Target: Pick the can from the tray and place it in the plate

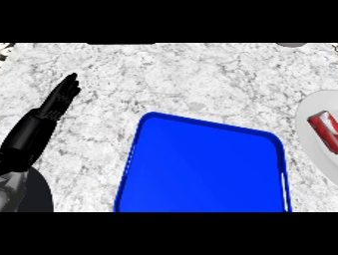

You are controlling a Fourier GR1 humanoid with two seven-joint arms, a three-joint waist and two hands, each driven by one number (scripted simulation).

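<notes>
A white-and-grey marble counter point(201, 74) fills the view, with patterned tile showing at its far corners. A blue tray point(205, 169) sits at the centre near the lower edge, nothing lying in it. At the right edge is a white plate point(315, 107), partly cut off by the frame, and the red can point(330, 131) lies on its side on it. The left hand point(61, 99) shows at the left, fingers straight and open, holding nothing, well apart from the tray. The right hand is out of view.
</notes>
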